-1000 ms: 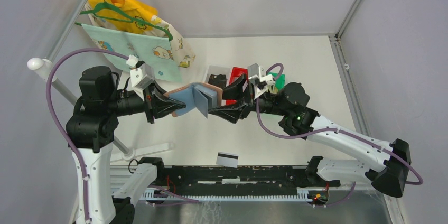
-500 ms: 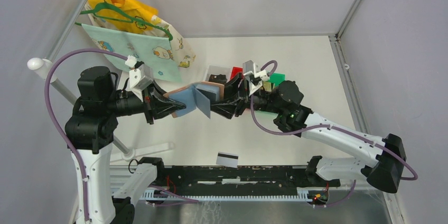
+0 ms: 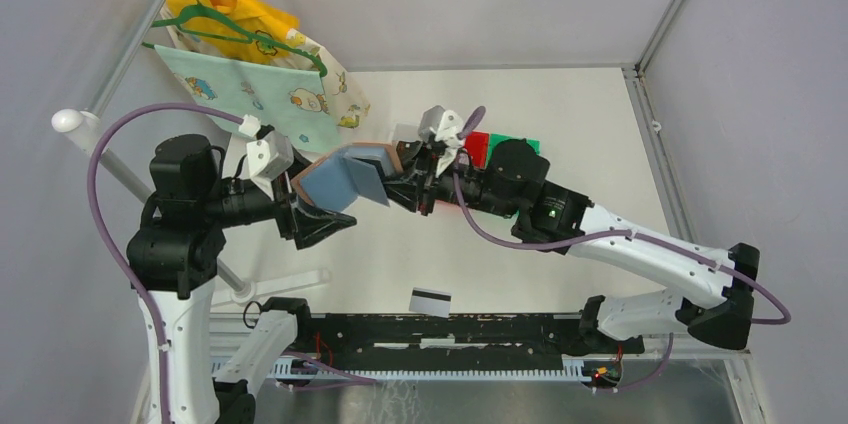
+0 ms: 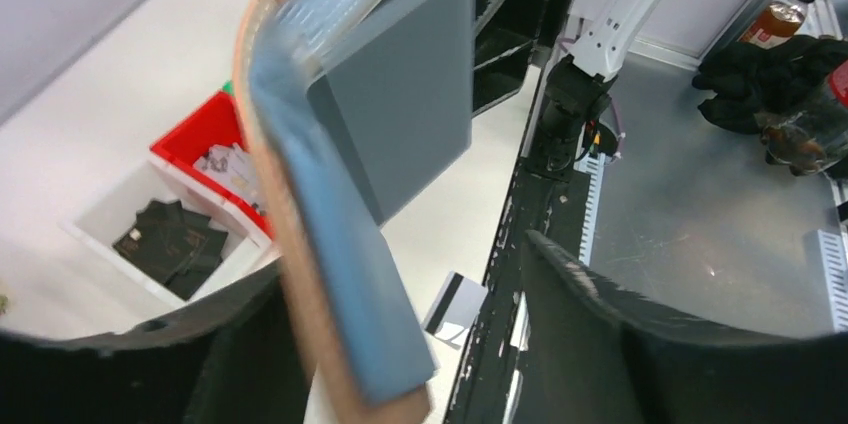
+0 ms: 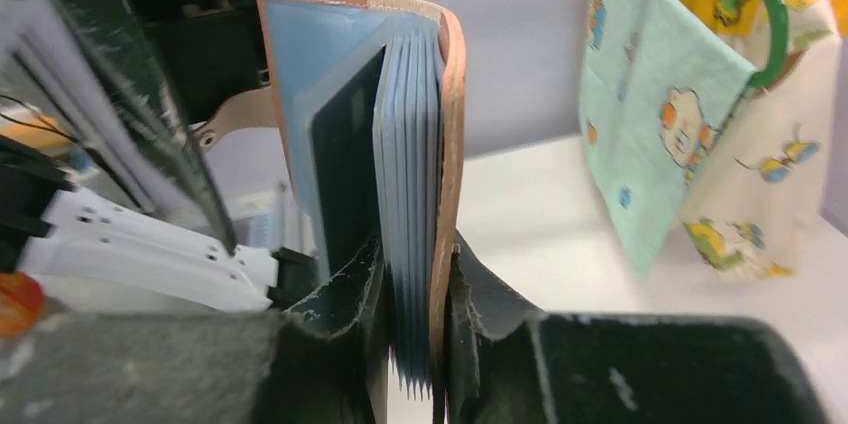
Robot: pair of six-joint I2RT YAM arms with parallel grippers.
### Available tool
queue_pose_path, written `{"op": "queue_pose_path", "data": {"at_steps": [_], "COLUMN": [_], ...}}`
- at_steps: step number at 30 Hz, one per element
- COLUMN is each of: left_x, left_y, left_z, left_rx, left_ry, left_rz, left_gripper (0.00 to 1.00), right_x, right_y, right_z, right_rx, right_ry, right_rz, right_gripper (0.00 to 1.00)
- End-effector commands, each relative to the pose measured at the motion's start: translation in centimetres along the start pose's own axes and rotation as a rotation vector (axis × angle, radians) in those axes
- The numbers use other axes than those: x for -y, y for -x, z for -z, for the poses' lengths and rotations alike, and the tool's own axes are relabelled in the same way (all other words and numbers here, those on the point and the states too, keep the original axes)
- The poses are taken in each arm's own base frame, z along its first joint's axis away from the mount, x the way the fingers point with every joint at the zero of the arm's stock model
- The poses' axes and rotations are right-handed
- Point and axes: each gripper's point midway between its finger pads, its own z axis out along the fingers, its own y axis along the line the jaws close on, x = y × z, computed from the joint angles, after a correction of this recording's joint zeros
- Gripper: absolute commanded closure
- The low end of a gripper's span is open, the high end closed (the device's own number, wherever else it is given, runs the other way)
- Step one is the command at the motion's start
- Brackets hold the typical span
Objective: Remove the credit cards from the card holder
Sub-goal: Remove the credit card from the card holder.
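Observation:
The card holder (image 3: 345,176), reddish-brown outside and light blue inside, hangs open in the air above the table. My right gripper (image 3: 405,189) is shut on its cover and stack of clear pockets (image 5: 410,144). A dark grey card (image 4: 400,114) stands in one pocket leaf (image 5: 345,164). My left gripper (image 3: 322,212) is open, and the holder's free end (image 4: 340,274) lies between its spread fingers (image 4: 590,314) without being pinched. A white credit card with a black stripe (image 3: 430,301) lies flat on the table near the front edge (image 4: 455,304).
A white bin (image 4: 100,234) holding a black item and a red bin (image 4: 195,134) stand behind the holder, with a green bin (image 3: 515,147) beside them. Cloth bags on hangers (image 3: 260,64) hang from a rail at the back left. The black base rail (image 3: 450,329) runs along the near edge.
My left gripper has opened and let go of the card holder. My right gripper has moved left and shut on the holder, which has swung up toward the left.

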Motion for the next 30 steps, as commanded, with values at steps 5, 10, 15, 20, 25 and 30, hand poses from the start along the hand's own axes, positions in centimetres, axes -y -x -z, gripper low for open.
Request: {"op": "queue_pose_path", "data": {"at_steps": [5, 10, 15, 20, 25, 30], "left_x": [-1.8, -2.9, -3.6, -4.5, -4.2, -3.7], "left_y": [-2.1, -3.7, -5.2, -4.9, -4.0, -3.4], "left_z": [-0.1, -0.4, -0.8, -0.9, -1.0, -0.9], "left_rx": [-0.040, -0.051, -0.059, -0.038, -0.013, -0.001], "left_ry": [0.066, 0.104, 0.109, 0.150, 0.137, 0.127], "left_rz": [-0.075, -0.048, -0.015, 0.011, 0.049, 0.051], "left_gripper": [0.00, 0.00, 0.00, 0.05, 0.13, 0.16], "right_x": [5.5, 6.0, 3.6, 0.9, -0.5, -1.7], "right_y": [-3.0, -2.2, -1.3, -0.4, 0.6, 0.8], "right_z": [2.0, 3.1, 2.7, 2.3, 2.5, 2.7], "right_rx": [-0.411, -0.468, -0.382, -0.284, -0.196, -0.149], "right_ry": [-0.414, -0.497, -0.374, -0.234, -0.171, -0.108], "right_rz": [0.325, 0.380, 0.335, 0.283, 0.244, 0.232], "right_gripper": [1.00, 1.00, 1.00, 1.00, 1.00, 1.00]}}
